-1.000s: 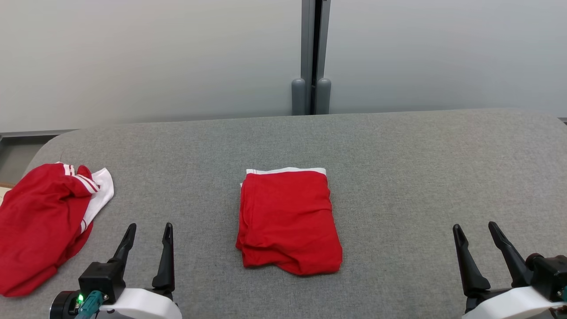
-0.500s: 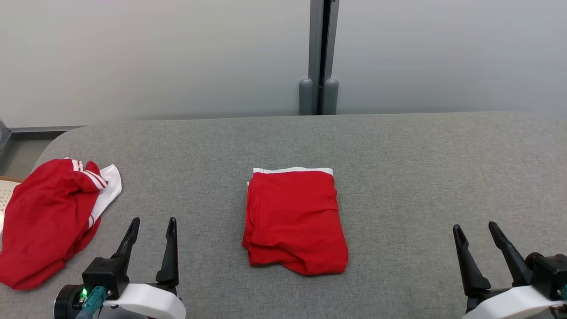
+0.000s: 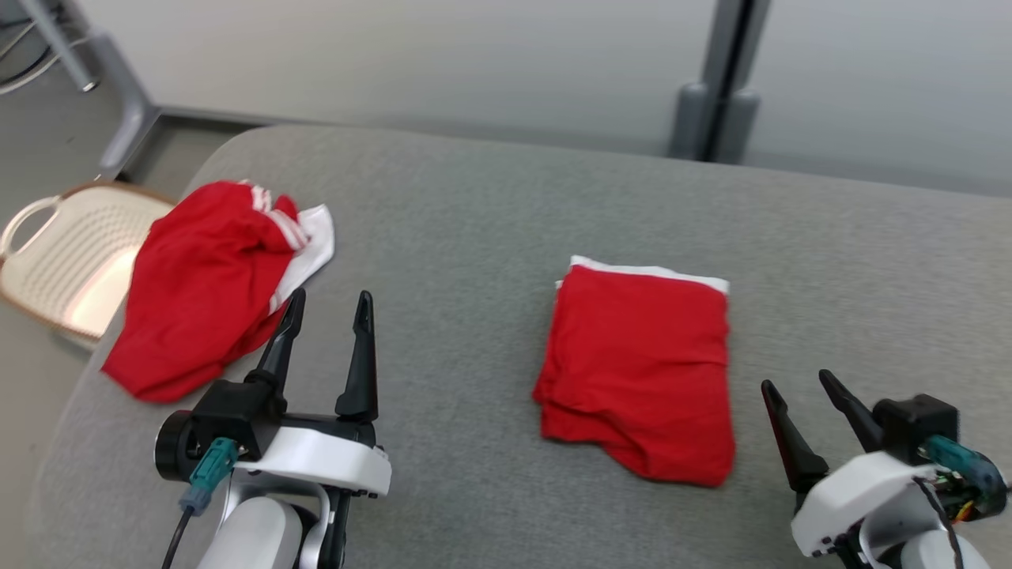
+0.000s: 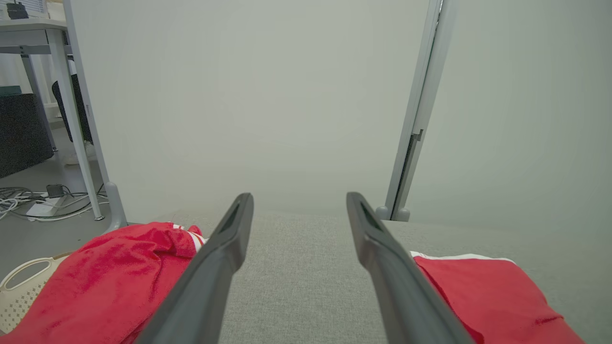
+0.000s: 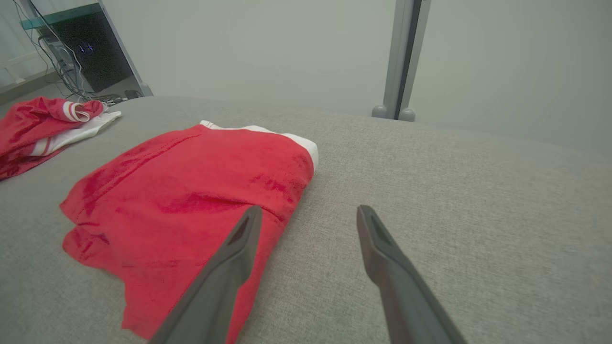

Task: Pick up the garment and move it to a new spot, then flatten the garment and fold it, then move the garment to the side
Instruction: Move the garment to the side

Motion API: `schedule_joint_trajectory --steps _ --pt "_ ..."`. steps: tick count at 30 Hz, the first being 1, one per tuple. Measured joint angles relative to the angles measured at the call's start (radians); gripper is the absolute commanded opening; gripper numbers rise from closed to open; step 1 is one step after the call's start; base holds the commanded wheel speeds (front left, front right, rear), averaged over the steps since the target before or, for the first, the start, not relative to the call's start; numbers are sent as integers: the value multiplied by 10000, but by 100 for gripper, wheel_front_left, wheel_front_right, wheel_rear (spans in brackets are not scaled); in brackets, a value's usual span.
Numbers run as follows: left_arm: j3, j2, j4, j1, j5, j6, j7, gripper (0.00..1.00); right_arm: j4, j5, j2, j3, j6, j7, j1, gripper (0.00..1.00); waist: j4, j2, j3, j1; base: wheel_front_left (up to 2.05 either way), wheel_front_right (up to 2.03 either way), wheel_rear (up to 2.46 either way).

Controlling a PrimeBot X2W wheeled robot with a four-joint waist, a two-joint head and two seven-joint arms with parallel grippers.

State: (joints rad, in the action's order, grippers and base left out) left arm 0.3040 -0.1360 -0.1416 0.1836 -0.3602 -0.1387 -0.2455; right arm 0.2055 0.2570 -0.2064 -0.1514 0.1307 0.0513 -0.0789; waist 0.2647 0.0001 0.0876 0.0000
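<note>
A red garment (image 3: 640, 363) with a white edge lies folded in the middle of the grey fabric surface (image 3: 490, 197). A second red garment (image 3: 205, 292) with white striped trim lies crumpled at the surface's left end. My left gripper (image 3: 331, 296) stands open just right of the crumpled one, touching nothing. In the left wrist view the left gripper (image 4: 300, 196) points between the crumpled garment (image 4: 110, 282) and the folded garment (image 4: 483, 291). My right gripper (image 3: 794, 379) is open, right of the folded garment (image 5: 191, 191), and the right gripper (image 5: 310, 209) holds nothing.
A cream plastic basket (image 3: 47, 261) sits on the floor past the surface's left end, partly under the crumpled garment. A grey post (image 3: 719, 103) stands against the pale wall behind. Table legs and cables (image 4: 43, 200) lie on the floor at far left.
The head camera has swung left and down, bringing the basket and floor into view. Both garments lie as before. The left gripper reaches further up the view; both grippers stay open.
</note>
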Motion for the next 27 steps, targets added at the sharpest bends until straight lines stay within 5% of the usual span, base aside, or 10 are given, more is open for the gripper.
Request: schedule_joint_trajectory --steps 11,12,13,14,15,27 --pt "21 495 -228 427 173 215 -161 100 2569 1156 -98 -972 0 395 -1335 100 1285 0 1183 0 0 0 0" --pt "-21 518 -211 456 203 234 -161 100 2640 1241 -117 -1011 4 499 -1428 85 1307 0 1245 0 0 0 0" --pt "-71 531 -186 466 244 242 -161 100 2658 1469 -115 -1043 4 606 -1497 49 1309 0 1288 0 0 0 0" --pt "-121 548 -163 467 272 245 -161 100 2654 1561 -127 -1087 4 646 -1541 30 1282 0 1306 0 0 0 0" --pt "-155 562 -128 467 297 247 -161 100 2646 1567 -138 -1139 4 673 -1566 0 1242 0 1314 0 0 0 0" --pt "-456 510 209 502 911 428 -178 100 2190 1962 -414 -2140 17 539 -1633 0 -73 0 1365 0 0 0 0"
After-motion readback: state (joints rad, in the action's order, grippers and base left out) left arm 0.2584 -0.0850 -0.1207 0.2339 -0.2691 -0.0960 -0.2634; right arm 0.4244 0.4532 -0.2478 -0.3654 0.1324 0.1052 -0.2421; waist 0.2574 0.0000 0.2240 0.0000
